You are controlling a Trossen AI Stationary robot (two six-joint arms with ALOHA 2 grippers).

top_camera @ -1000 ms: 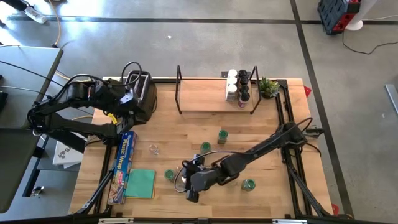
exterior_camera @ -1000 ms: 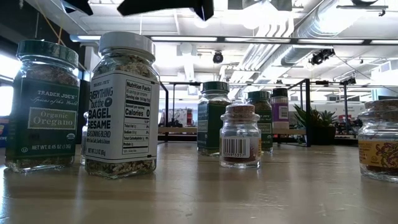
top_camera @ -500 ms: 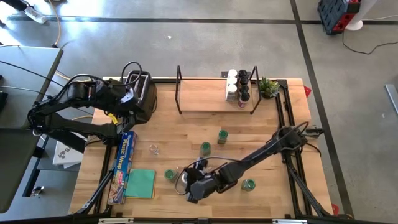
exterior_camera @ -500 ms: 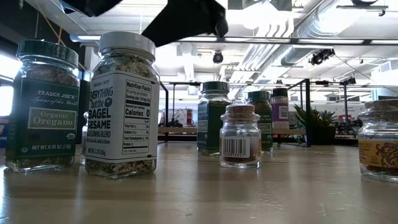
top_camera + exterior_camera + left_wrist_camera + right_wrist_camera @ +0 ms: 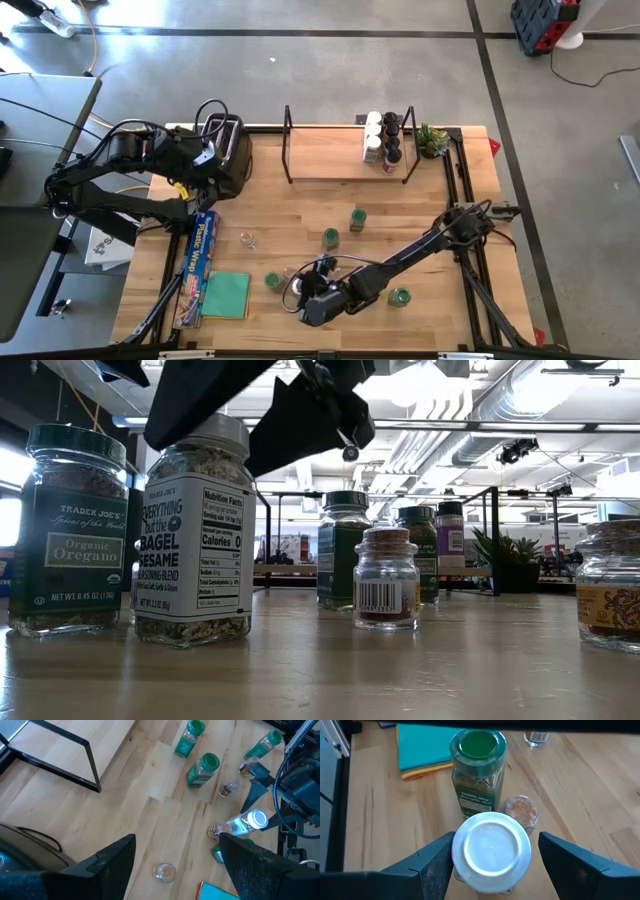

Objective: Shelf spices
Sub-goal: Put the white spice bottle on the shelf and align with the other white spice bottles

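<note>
Light wooden surface (image 5: 300,205), largest item. Low shelf with pale board and thin black end frames (image 5: 330,155) at its back edge, six small jars (image 5: 383,140) bunched at its right end. Left hand (image 5: 175,865) parked by the black-and-silver toaster (image 5: 228,150), fingers wide apart, empty. Right hand (image 5: 492,857) low at front centre, fingers spread either side of the white-lidded clear seasoning jar (image 5: 491,851), not closed on it. Green-lidded oregano jar (image 5: 478,772) just beside.

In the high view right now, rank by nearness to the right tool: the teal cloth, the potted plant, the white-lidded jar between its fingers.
1. White-lidded glass jar, between the right tool fingers, front edge.
2. Teal cloth, front left.
3. Small green potted plant, back right corner.
</note>
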